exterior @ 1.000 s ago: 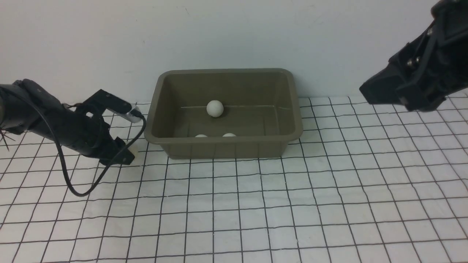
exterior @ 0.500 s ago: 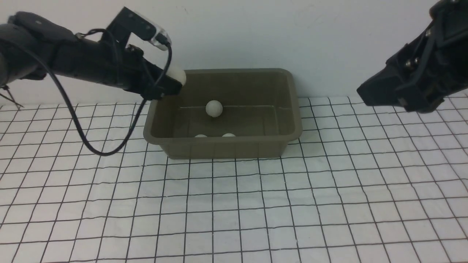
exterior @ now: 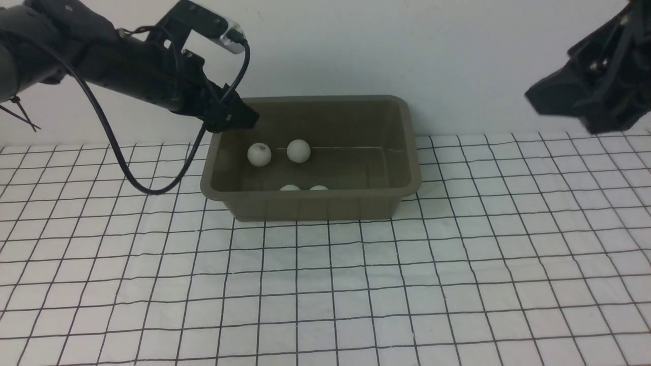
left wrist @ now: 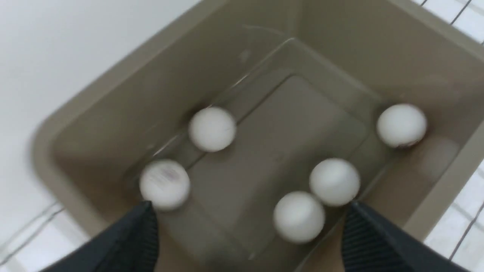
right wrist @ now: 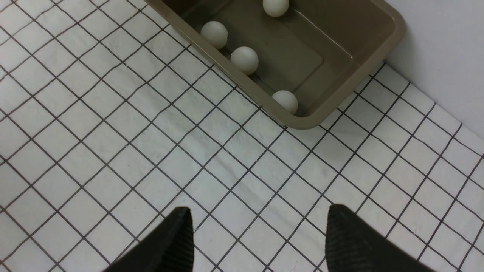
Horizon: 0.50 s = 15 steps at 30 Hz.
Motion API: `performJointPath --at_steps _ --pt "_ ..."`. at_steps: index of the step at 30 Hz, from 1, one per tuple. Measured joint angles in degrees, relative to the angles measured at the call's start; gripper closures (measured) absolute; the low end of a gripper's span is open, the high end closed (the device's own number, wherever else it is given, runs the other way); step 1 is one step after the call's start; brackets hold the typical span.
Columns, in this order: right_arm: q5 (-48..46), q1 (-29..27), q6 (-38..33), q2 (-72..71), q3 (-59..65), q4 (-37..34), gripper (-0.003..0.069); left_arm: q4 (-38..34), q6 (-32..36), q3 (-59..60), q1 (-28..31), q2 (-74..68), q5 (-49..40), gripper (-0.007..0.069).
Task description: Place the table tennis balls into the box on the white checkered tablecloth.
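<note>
Balls (left wrist: 334, 181) in box (exterior: 315, 98) | left end effector (exterior: 237, 118) spread over rim | right end effector (right wrist: 259, 209) spread

Two balls (exterior: 290, 188) half behind box (exterior: 310, 206) wall

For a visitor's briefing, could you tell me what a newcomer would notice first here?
Five table tennis balls are in the olive-brown box at the back of the checkered tablecloth. The left gripper hangs open over its left rear corner; the right gripper, open and empty, is raised far right.
</note>
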State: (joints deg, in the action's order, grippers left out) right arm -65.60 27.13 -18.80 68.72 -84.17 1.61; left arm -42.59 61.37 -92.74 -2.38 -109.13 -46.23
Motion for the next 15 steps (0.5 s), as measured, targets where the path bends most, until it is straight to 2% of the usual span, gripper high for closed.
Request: performJointPath --at_steps 4,8,11,13,15 --pt "3.17 0.0 2.82 -7.07 0.0 4.72 0.0229 3.34 -2.56 0.0 0.0 2.28 -0.04 0.0109" --pt "4.71 0.0 4.89 -16.44 1.92 6.52 0.0229 2.99 -2.63 0.0 0.0 2.97 -0.04 0.0132" --pt "6.83 0.0 6.22 -26.47 8.98 5.9 0.0229 1.71 -2.63 0.0 0.0 2.98 -0.04 0.0136" --pt "11.74 0.0 10.99 -34.41 19.28 6.77 0.0229 0.39 -2.63 0.0 0.0 2.98 -0.04 0.0136" --pt "14.6 0.0 13.79 -37.81 24.11 7.85 0.0229 -0.09 -2.63 0.0 0.0 2.98 -0.04 0.0136"
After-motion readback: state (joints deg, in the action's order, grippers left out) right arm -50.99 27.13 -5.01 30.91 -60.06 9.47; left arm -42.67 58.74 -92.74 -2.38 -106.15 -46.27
